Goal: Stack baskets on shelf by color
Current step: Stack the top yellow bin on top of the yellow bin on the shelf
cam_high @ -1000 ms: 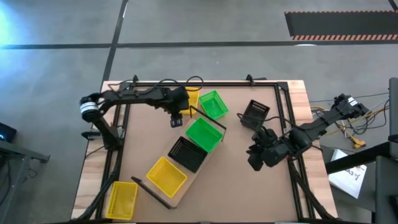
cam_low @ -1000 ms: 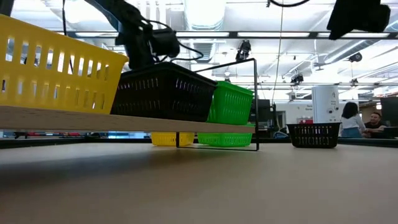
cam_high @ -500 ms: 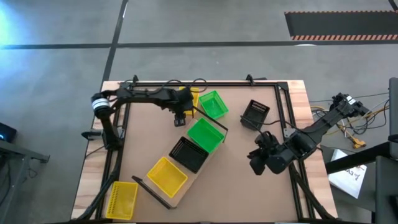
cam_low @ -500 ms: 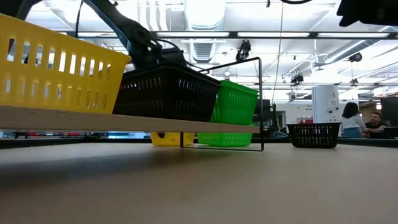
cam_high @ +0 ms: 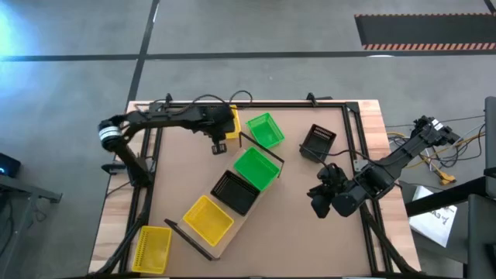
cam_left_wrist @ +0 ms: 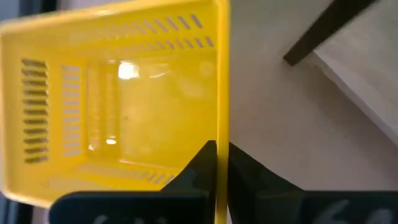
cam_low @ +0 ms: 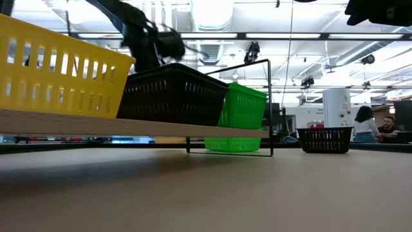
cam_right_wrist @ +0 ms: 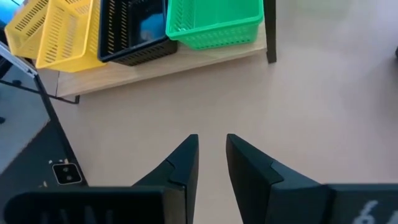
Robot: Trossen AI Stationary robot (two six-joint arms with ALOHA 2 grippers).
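Now your left gripper (cam_left_wrist: 219,163) pinches the rim of a yellow basket (cam_left_wrist: 124,99) near the table's far edge, beside the shelf (cam_high: 232,203); your right gripper (cam_right_wrist: 211,158) hovers narrowly parted, empty, well apart.

The shelf (cam_high: 232,225) lies slantwise on the table (cam_high: 310,240), bearing three baskets: yellow (cam_high: 207,218); black (cam_high: 234,191); green (cam_high: 255,167); loose baskets sit around it.

Baskets (cam_right_wrist: 214,22): glossy moulded plastic (slotted walls). Shelf (cam_right_wrist: 155,68): pale matt wood, thin black metal end frames. Tabletop (cam_high: 294,225): smooth matt tan board.
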